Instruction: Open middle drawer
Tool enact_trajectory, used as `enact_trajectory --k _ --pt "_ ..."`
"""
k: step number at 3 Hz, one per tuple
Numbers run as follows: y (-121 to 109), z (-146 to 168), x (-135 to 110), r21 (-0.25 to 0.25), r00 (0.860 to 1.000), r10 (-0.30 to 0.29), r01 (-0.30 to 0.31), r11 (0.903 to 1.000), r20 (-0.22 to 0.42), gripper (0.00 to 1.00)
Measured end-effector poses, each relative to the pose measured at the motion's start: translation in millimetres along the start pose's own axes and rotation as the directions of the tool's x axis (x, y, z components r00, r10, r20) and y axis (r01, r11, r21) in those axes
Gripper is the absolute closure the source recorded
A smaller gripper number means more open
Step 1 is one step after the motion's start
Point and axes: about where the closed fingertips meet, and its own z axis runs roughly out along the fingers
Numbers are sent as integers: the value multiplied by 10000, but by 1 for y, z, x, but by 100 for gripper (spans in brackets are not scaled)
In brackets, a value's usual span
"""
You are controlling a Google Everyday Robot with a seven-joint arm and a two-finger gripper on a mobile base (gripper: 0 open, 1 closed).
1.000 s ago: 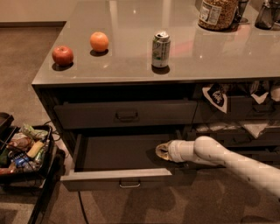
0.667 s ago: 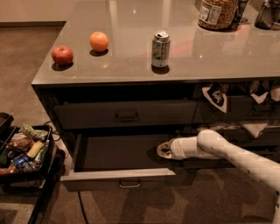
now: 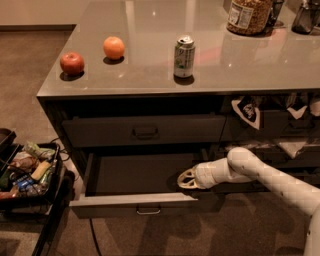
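Note:
The middle drawer (image 3: 135, 204) is pulled out below the closed top drawer (image 3: 145, 131), and its plain dark interior (image 3: 135, 174) shows with nothing in it. A small pull handle (image 3: 148, 211) sits at the centre of its front. My gripper (image 3: 186, 179) is inside the open drawer at its right end, just behind the front panel. The white arm (image 3: 260, 177) reaches in from the lower right.
On the grey counter (image 3: 150, 80) stand a red apple (image 3: 72, 63), an orange (image 3: 114, 47) and a soda can (image 3: 184, 55), with a jar (image 3: 248, 15) at the back. A black bin of snacks (image 3: 27, 172) sits on the floor at left. Shelves with bags (image 3: 247, 111) are to the right.
The gripper has stayed at the right end of the open drawer. The forearm has bent upward and closer to the cabinet. The drawer has not visibly moved.

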Motion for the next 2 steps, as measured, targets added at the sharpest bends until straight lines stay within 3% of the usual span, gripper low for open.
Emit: enact_trajectory --k 1,2 --pt "13 3 -13 -464 9996 -246 238 9986 -170 100" --pt "21 11 -30 -848 9905 -1038 962 9917 -899 100"
